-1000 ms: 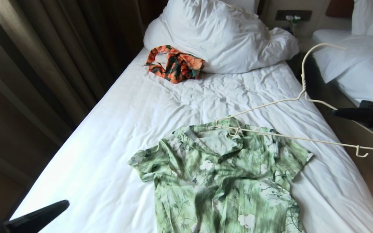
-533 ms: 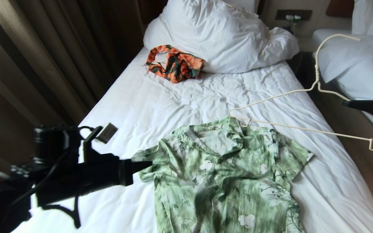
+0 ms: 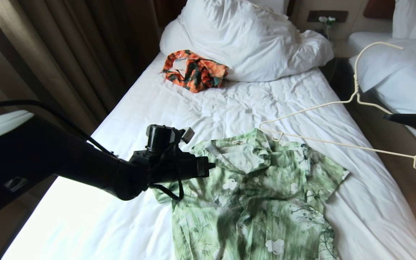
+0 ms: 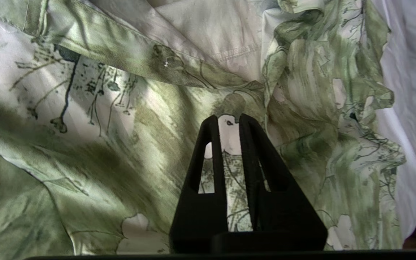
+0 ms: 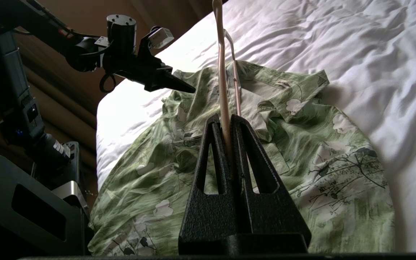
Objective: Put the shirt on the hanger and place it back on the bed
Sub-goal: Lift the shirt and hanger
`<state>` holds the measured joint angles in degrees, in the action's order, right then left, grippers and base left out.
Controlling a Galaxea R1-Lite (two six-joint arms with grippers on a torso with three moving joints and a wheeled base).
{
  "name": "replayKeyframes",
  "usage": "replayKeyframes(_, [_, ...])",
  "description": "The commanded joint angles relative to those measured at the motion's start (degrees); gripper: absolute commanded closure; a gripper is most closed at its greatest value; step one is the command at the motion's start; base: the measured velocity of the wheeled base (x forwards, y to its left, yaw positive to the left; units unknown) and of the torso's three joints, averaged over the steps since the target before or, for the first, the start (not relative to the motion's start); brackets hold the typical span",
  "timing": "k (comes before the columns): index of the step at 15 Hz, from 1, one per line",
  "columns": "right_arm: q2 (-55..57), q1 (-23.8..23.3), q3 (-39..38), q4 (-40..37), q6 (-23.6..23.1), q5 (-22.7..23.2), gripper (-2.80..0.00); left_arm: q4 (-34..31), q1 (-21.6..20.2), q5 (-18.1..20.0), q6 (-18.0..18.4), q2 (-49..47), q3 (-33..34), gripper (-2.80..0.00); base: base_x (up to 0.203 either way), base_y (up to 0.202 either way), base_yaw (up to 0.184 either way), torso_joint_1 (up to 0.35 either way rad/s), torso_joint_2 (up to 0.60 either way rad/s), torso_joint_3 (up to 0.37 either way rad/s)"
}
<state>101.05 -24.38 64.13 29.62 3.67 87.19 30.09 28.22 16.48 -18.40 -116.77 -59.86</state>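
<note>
The light green floral shirt [image 3: 258,195] lies flat, collar toward the pillow, on the bed [image 3: 229,104]. My left gripper [image 3: 211,166] hovers just above its shoulder beside the collar. In the left wrist view the left gripper [image 4: 228,117] is narrowly open over the shirt [image 4: 85,108], with nothing between the fingers. My right gripper [image 3: 385,116], at the bed's right edge, is shut on the cream wire hanger [image 3: 355,86]. It holds the hanger in the air, one tip just beyond the collar. In the right wrist view the hanger [image 5: 221,72] runs out of my right gripper [image 5: 226,119].
A big white pillow [image 3: 244,39] lies at the head of the bed, with a crumpled orange-and-green garment [image 3: 195,72] against it. Dark curtains [image 3: 49,54] hang along the left side. A second white bed [image 3: 403,72] stands to the right across a narrow gap.
My left arm has swung in from the lower left to hover over the shirt's shoulder. The hanger has drawn back to the right, off the collar, then stayed nearly still.
</note>
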Motion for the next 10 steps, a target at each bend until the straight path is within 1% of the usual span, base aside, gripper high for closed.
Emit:
replayKeyframes(1, [0.10, -0.22, 0.04, 0.17, 0.02, 0.48, 0.00, 0.12, 0.35, -1.01, -0.21, -4.61, -3.22, -2.80, 0.000, 0.000, 0.000, 0.000, 0.00, 0.000])
replayKeyframes(4, [0.91, -0.23, 0.20, 0.17, 0.02, 0.48, 0.00, 0.25, -0.49, -1.10, -0.24, -6.74, -6.05, -2.80, 0.000, 0.000, 0.000, 0.000, 0.00, 0.000])
replayKeyframes(6, [0.82, -0.23, 0.20, 0.17, 0.02, 0.48, 0.00, 0.26, -2.32, -1.10, -0.16, -8.44, -7.79, -2.80, 0.000, 0.000, 0.000, 0.000, 0.00, 0.000])
replayKeyframes(8, [0.91, -0.23, 0.20, 0.17, 0.02, 0.48, 0.00, 0.46, -3.67, -0.94, -0.06, -8.98, -8.14, -2.80, 0.000, 0.000, 0.000, 0.000, 0.00, 0.000])
replayKeyframes(10, [1.06, 0.00, 0.11, 0.17, 0.02, 0.48, 0.00, 0.42, -4.28, -0.75, -0.06, -9.80, -9.72, -2.80, 0.000, 0.000, 0.000, 0.000, 0.00, 0.000])
